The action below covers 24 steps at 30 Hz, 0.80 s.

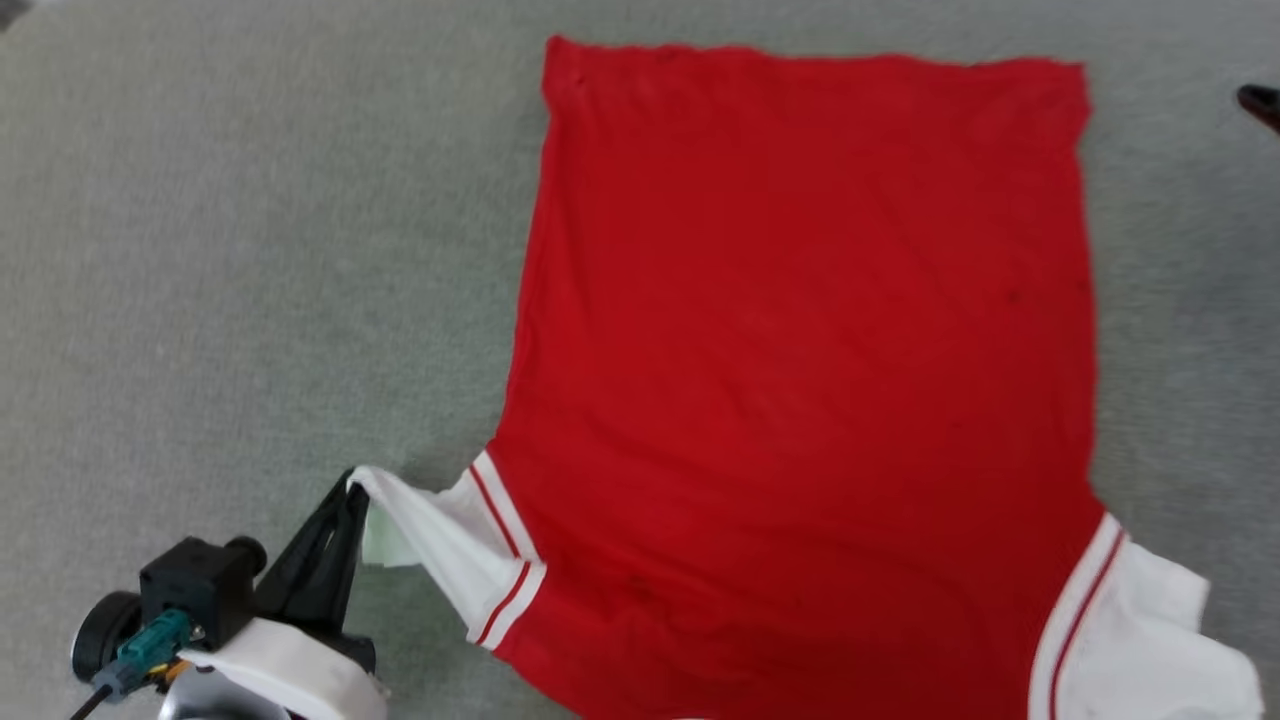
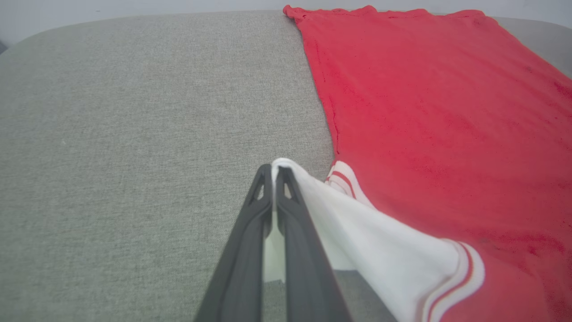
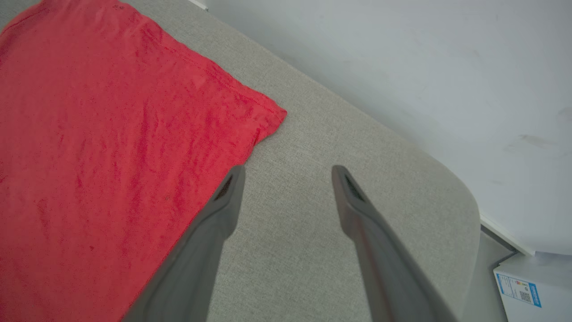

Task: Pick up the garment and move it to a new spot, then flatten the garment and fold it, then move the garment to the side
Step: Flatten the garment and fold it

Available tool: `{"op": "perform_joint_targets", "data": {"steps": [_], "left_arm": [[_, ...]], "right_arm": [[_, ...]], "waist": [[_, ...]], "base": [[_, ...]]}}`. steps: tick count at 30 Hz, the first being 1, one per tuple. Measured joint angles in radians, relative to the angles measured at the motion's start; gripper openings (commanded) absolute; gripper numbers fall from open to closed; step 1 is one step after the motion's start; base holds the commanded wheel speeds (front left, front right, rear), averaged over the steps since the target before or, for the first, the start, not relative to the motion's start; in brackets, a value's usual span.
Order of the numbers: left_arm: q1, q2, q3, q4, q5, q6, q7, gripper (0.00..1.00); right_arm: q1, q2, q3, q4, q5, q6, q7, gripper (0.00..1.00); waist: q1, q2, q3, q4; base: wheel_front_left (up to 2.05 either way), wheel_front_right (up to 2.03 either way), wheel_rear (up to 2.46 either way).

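The garment (image 1: 800, 350) lies spread flat on the grey surface, plain red side up, with the hem at the far end and the white sleeves nearest me. My left gripper (image 1: 352, 490) is shut on the tip of the left white sleeve (image 1: 450, 540) and holds it slightly off the surface. In the left wrist view the left gripper (image 2: 273, 169) pinches the white cloth beside the garment (image 2: 447, 112). My right gripper (image 3: 288, 172) stands open with nothing between its fingers, over bare grey surface just right of the garment's (image 3: 89, 156) far hem corner. The right sleeve (image 1: 1150, 640) lies rumpled.
The grey fabric-covered surface (image 1: 250, 250) stretches wide to the left of the garment. Its rounded edge (image 3: 460, 201) runs along a white wall (image 3: 402, 67). A white labelled box (image 3: 532, 286) sits below that edge.
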Motion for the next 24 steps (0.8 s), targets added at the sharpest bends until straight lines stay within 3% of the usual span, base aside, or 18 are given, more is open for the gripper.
{"op": "perform_joint_targets", "data": {"steps": [4, 8, 15, 20, 21, 22, 24], "left_arm": [[-0.043, -0.019, -0.007, -0.016, 0.034, -0.007, 0.0, 0.0], [-0.075, -0.044, -0.014, -0.026, 0.063, -0.011, 0.0, 0.0], [-0.119, -0.086, -0.016, -0.028, 0.097, -0.026, 0.0, 0.0], [-0.123, -0.117, -0.014, -0.008, 0.114, -0.033, 0.0, 0.0], [-0.124, -0.124, -0.016, -0.003, 0.114, -0.036, 0.0, 0.0], [-0.124, -0.13, -0.016, 0.004, 0.117, -0.04, 0.0, 0.0], [-0.124, -0.133, -0.012, 0.013, 0.123, -0.042, 0.0, 0.0]], "right_arm": [[-0.14, 0.01, 0.032, 0.094, 0.031, 0.0, 0.217, 1.0], [-0.22, 0.04, 0.031, 0.187, -0.001, 0.0, 0.321, 1.0], [-0.247, 0.1, -0.01, 0.312, -0.058, 0.0, 0.343, 1.0], [-0.211, 0.092, -0.011, 0.318, -0.058, 0.0, 0.333, 1.0], [-0.203, 0.088, -0.016, 0.316, -0.053, 0.0, 0.328, 0.96], [-0.197, 0.083, -0.014, 0.309, -0.049, 0.0, 0.324, 0.0], [-0.184, 0.077, -0.012, 0.299, -0.038, -0.001, 0.31, 0.0]], "waist": [[0.0, 0.0, 0.07, 0.046], [-0.0001, 0.0, 0.135, 0.093], [0.0, 0.0, 0.233, 0.17], [-0.0003, 0.0, 0.268, 0.206], [-0.0003, 0.0, 0.269, 0.208], [-0.0003, 0.0, 0.266, 0.209], [-0.0003, 0.0, 0.255, 0.208]], "base": [[0.0, 0.0, 0.0], [0.0, 0.0, 0.0], [0.0, 0.0, 0.0], [0.0, 0.0, 0.0], [0.0, 0.0, 0.0], [0.0, 0.0, 0.0], [0.0, 0.0, 0.0]]}}
